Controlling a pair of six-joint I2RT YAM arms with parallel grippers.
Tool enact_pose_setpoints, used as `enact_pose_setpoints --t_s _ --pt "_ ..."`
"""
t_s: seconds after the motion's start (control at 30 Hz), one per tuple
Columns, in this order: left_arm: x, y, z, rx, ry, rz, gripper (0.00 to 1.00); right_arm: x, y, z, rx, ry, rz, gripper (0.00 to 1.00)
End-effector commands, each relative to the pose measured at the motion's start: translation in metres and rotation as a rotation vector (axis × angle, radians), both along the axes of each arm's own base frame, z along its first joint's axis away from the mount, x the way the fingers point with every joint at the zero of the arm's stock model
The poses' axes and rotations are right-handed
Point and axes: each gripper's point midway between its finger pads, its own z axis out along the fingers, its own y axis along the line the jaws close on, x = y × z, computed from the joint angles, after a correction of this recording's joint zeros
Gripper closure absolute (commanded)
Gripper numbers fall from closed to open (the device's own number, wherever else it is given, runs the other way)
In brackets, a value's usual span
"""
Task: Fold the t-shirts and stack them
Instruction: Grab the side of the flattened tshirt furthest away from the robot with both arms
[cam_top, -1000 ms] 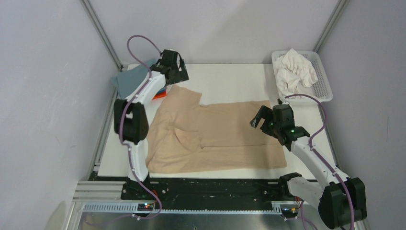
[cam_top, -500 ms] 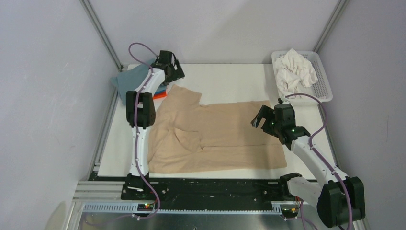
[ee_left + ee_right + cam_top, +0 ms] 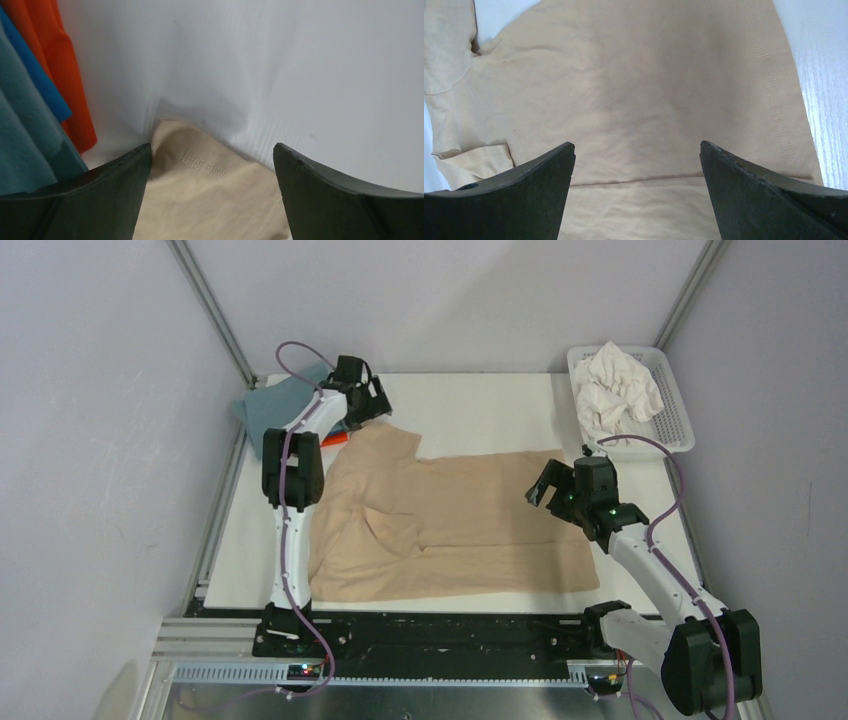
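The tan shirt (image 3: 450,520) lies spread over the middle of the table (image 3: 480,405), with a loose flap of cloth doubled back on its left half. Its far left corner points toward the table's far left end.

The left fingers (image 3: 100,200) stand wide apart and hold nothing. In the left wrist view the stitched corner of the tan shirt shows between them, against bare table. I cannot tell whether they touch the cloth.

Just left of that corner, at the table's far left, lie three more shirts, one on another: the grey shirt (image 3: 275,405) on top, the blue shirt (image 3: 35,75) under it and the orange shirt (image 3: 65,75) lowest, with only their edges showing.

The right fingers (image 3: 514,200) are also spread wide and empty. They hang over the tan shirt's right part, near its stitched hem.

A white shirt (image 3: 618,390) sits crumpled in the basket (image 3: 680,410) at the far right corner, close beside the right arm.
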Motion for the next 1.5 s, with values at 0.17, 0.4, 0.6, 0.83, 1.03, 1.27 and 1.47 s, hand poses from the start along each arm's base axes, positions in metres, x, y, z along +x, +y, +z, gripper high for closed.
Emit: enact_pose_setpoints --t_s 0.17,0.4,0.6,0.83,1.03,1.27,1.47 --pt "-0.026 -0.009 -0.004 0.050 0.063 -0.045 0.37 0.009 -0.006 0.022 -0.018 -0.060 -0.017 0.01" --pt "-0.020 -0.003 -0.002 0.092 0.047 -0.046 0.76 0.021 -0.015 0.014 -0.037 -0.060 -0.054 0.00" --pt "-0.016 -0.002 0.000 0.114 0.034 -0.079 1.00 0.055 -0.029 0.021 -0.140 -0.069 -0.091 0.01" --pt "-0.015 -0.003 0.006 0.121 0.018 -0.107 1.00 0.118 -0.052 0.000 -0.365 0.055 -0.185 0.03" --pt "-0.014 -0.003 0.022 0.120 -0.011 -0.107 1.00 0.167 -0.055 -0.023 -0.464 0.164 -0.221 0.06" --pt "-0.017 -0.004 0.025 0.113 -0.009 -0.107 1.00 0.202 -0.056 -0.056 -0.585 0.343 -0.232 0.12" --pt "-0.022 -0.004 0.032 0.108 -0.013 -0.103 1.00 0.204 -0.056 -0.063 -0.597 0.391 -0.244 0.17"
